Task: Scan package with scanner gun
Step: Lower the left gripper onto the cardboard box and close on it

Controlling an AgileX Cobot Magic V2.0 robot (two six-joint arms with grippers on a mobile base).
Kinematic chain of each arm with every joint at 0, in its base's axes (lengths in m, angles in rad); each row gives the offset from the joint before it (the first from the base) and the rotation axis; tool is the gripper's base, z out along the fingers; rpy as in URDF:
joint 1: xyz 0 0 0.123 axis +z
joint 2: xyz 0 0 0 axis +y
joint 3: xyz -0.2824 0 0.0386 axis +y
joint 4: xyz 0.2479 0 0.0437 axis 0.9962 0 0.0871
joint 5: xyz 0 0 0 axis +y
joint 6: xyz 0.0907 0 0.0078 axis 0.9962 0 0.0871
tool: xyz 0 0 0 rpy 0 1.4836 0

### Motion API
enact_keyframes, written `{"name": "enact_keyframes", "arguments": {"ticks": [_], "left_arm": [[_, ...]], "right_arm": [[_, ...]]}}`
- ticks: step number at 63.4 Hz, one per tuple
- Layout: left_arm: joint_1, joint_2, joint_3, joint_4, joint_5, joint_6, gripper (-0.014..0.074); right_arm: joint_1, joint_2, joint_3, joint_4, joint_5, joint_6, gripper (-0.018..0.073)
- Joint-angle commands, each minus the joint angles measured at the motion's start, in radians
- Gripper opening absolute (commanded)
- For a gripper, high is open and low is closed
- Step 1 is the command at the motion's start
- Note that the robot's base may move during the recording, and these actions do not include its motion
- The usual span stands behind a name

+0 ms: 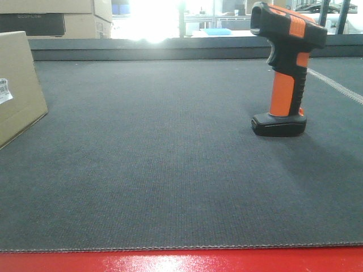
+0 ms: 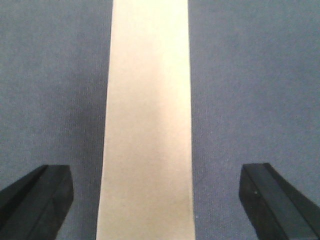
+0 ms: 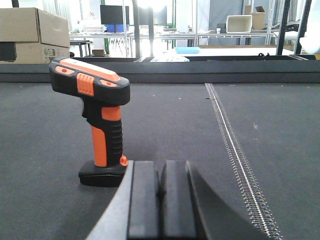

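Observation:
The package [image 1: 20, 85], a tan cardboard box with a white barcode label, stands at the left edge of the dark mat. In the left wrist view its narrow tan top [image 2: 149, 125] runs straight down the middle. My left gripper [image 2: 155, 172] is open above it, one black finger [image 2: 37, 197] on each side, both well clear of the cardboard. The scanner gun [image 1: 286, 73], black and orange, stands upright on its flat foot at the right. My right gripper [image 3: 160, 172] is shut on nothing, low over the mat, just right of and in front of the scanner gun [image 3: 100, 125].
Larger tan cartons [image 1: 57, 17] are stacked beyond the mat at the back left. A raised dark rim [image 1: 170, 48] borders the far side. A pale stitched seam [image 3: 235, 150] runs along the mat right of the scanner. A red edge [image 1: 181, 260] bounds the front.

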Motion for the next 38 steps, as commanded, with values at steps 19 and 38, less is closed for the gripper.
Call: {"name": "enact_keyframes", "arguments": {"ticks": [19,38], "left_arm": [[0.003,0.073,-0.008,0.003,0.058,-0.006,0.0570],[0.003,0.111,0.004,0.006,0.076,-0.006,0.0570]], "right_arm": [[-0.006,-0.004,-0.004,-0.002,-0.016,-0.001,-0.0168],[-0.006,-0.004,-0.004,-0.002,-0.016,-0.001,-0.0168]]}}
